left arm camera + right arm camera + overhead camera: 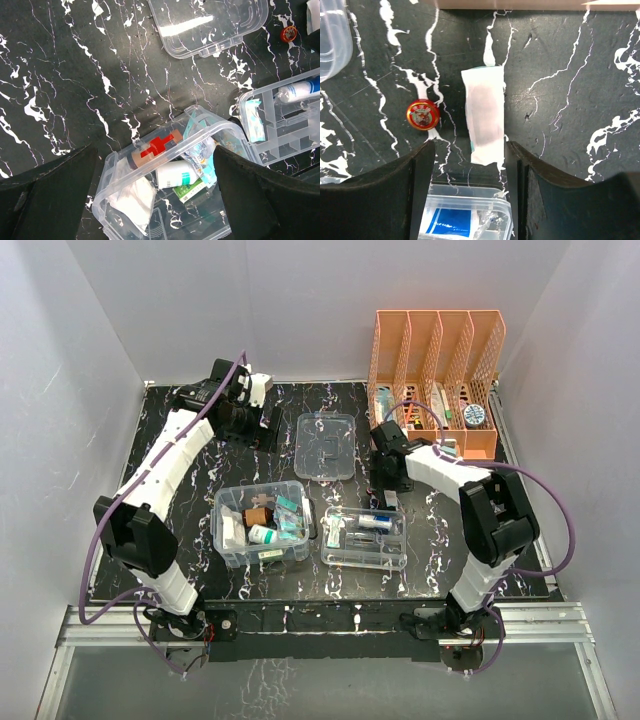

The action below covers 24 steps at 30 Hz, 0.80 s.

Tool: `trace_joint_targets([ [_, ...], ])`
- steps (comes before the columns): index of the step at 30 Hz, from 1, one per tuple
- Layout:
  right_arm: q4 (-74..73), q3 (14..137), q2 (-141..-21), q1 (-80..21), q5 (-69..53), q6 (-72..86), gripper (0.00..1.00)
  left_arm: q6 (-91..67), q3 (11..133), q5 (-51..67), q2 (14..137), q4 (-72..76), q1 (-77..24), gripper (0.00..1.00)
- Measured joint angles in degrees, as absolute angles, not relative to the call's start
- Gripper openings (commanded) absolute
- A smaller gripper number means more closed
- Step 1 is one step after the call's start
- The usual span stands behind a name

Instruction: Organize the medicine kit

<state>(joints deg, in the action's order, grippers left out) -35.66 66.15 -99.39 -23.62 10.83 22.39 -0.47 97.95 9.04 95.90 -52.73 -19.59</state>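
Note:
The medicine kit's deep clear box point(262, 524) sits front left of centre, holding a brown roll, a white bottle point(176, 175), gauze and packets. Its divided tray point(365, 538) lies to the right, and the handled lid point(327, 445) lies behind. My left gripper point(154, 150) hangs wide open above the box, back at the left point(258, 428). My right gripper point(388, 490) is open just behind the tray. A white sachet point(485, 115) lies flat on the table with its near end between the fingertips point(517, 165). A small red round tin point(423, 113) lies left of the sachet.
A tall orange perforated file rack point(437, 365) with items in its slots stands at the back right, close behind the right arm. White walls enclose the black marbled table point(180, 500) on three sides. The tray's corner point(470, 207) lies just in front of the right fingers.

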Motion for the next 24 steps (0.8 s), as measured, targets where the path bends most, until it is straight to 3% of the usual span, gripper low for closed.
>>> trace_joint_targets([
  [6,-33.0,63.9,-102.2,-21.9,9.7,21.9,0.50,-0.5,98.0,9.0,96.3,-52.7,-19.6,0.99],
  [11,-30.7,63.9,-102.5,-20.8,8.5,20.8,0.13,-0.5,98.0,9.0,96.4,-52.8,-19.6,0.99],
  [14,-30.2,63.9,-102.6,-20.6,8.6,20.3,0.00,-0.5,98.2,9.1,97.0,-52.8,-19.6,0.99],
  [24,-35.0,62.8,-96.9,-20.8,10.3,20.4,0.00,-0.6,98.8,9.2,99.5,-52.8,-19.6,0.99],
])
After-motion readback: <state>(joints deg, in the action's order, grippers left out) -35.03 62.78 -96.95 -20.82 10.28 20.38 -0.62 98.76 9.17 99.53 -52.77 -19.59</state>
